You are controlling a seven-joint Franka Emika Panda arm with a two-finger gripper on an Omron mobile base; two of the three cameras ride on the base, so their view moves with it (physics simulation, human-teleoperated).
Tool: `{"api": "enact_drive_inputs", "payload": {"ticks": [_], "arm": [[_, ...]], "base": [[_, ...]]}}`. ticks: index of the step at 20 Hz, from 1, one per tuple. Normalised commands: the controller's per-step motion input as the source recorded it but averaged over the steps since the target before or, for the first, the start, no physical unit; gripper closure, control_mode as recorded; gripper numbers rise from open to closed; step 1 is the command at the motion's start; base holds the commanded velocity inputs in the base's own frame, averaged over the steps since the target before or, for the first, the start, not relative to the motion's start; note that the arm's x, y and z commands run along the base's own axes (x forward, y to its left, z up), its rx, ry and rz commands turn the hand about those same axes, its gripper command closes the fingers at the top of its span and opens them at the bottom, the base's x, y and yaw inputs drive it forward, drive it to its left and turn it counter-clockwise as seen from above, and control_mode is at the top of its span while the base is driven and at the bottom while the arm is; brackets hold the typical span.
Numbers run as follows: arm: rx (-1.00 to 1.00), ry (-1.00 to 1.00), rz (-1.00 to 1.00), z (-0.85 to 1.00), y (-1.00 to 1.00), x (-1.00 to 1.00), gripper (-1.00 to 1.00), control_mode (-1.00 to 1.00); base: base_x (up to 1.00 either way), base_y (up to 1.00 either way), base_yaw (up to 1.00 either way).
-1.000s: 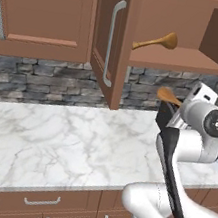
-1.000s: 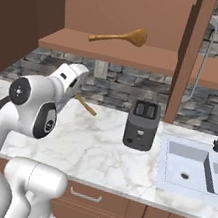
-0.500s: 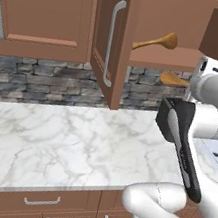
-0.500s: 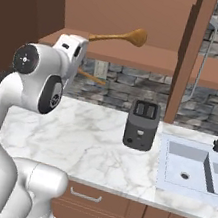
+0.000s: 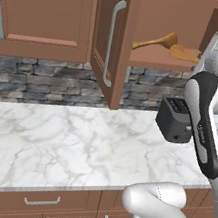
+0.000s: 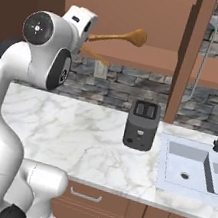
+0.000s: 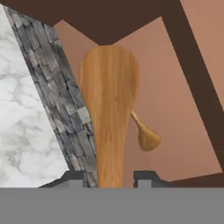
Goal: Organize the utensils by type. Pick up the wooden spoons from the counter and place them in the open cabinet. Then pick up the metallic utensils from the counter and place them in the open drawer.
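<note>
the two-finger gripper (image 7: 109,177) pinches the handle of the large golden-brown wooden spoon (image 7: 109,100), its broad bowl over the front edge of the reddish-brown open cabinet's shelf (image 5: 158,60), where the small thin wooden spoon (image 5: 156,40) lies.

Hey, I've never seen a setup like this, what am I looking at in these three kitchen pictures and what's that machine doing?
It is a computer-rendered kitchen with a white robot arm on a base that can drive. Two pictures come from cameras on the base, behind the arm to its left and right. The third comes from a camera on the hand, looking along its pincer.

The pincer is closed on the handle of a large wooden spoon, raised at the open cabinet. A small wooden spoon already lies on the cabinet shelf.

On the marble counter stands a dark toaster, and a sink is set into the counter beside it.
</note>
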Motion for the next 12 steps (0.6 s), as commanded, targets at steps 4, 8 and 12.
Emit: {"api": "enact_drive_inputs", "payload": {"ticks": [4, 8, 12], "arm": [[0.01, 0.00, 0.00, -0.01, 0.01, 0.24, 1.00, -1.00], [0.00, 0.00, 0.05, -0.12, 0.10, 0.34, 1.00, -1.00], [-0.01, 0.00, 0.12, -0.26, 0.12, 0.44, 1.00, -1.00]], "base": [[0.00, 0.00, 0.00], [0.00, 0.00, 0.00], [0.00, 0.00, 0.00]]}}
